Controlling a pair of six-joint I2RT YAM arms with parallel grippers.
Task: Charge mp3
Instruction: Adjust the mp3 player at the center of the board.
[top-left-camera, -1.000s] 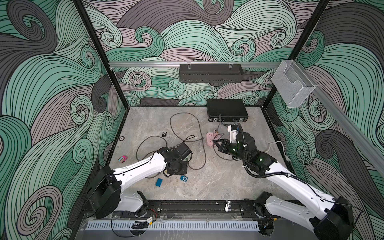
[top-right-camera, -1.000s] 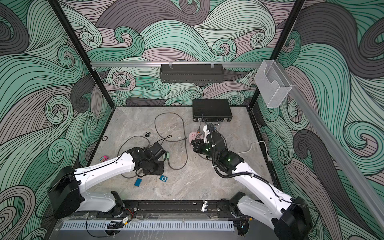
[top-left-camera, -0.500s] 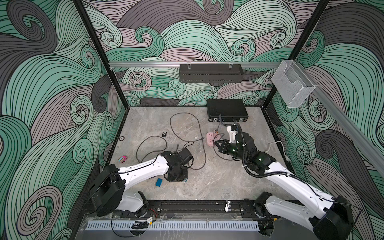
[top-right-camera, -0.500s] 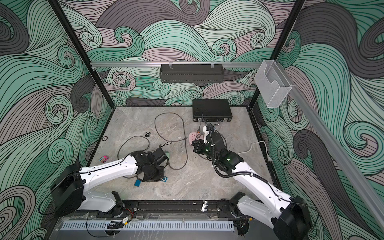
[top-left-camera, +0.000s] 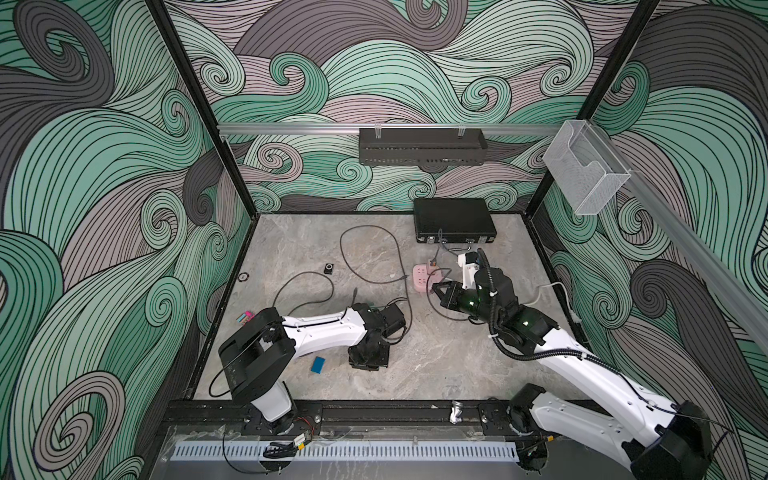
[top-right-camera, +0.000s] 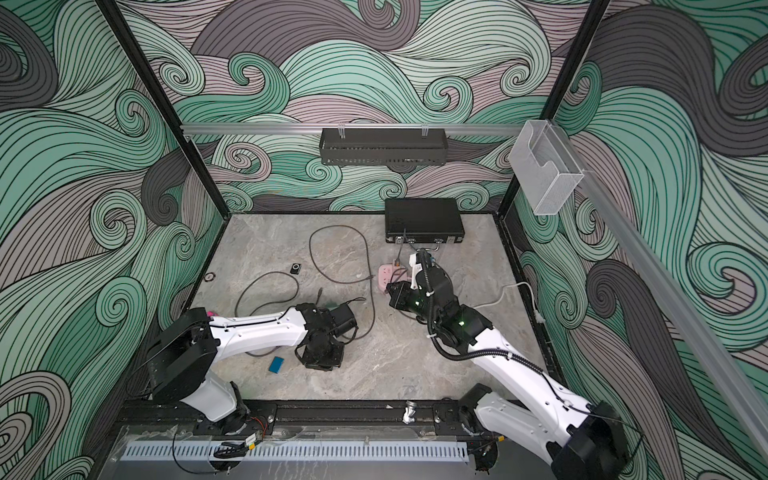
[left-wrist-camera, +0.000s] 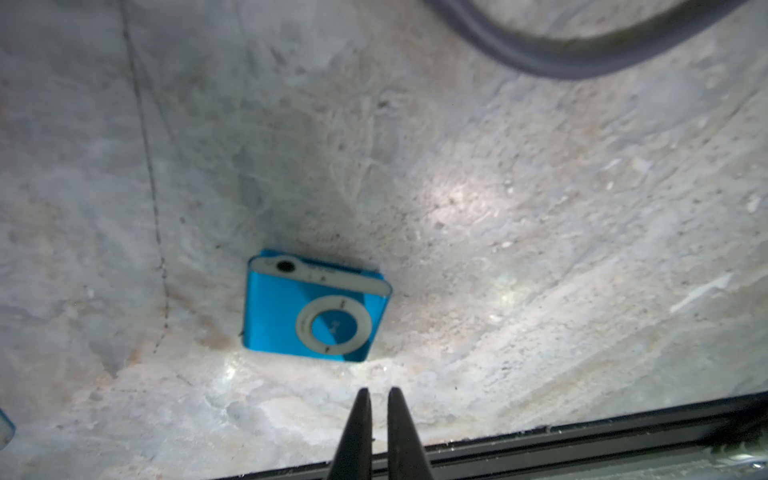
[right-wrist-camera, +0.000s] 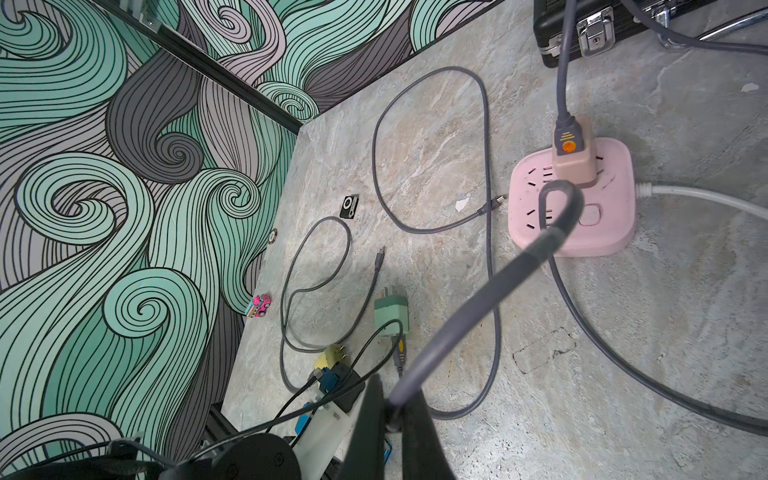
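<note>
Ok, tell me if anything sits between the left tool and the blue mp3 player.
Nothing visible does. In the left wrist view only bare table separates the left tool, its jaws close together and empty, from the blue mp3 player. A dark cable lies beyond the player, not in the path.

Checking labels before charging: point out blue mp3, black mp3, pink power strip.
blue mp3 (left-wrist-camera: 313, 307), left wrist view, front face.
black mp3 (right-wrist-camera: 349, 206), right wrist view, body centre.
pink power strip (right-wrist-camera: 615, 183), right wrist view, bare top face.
</note>
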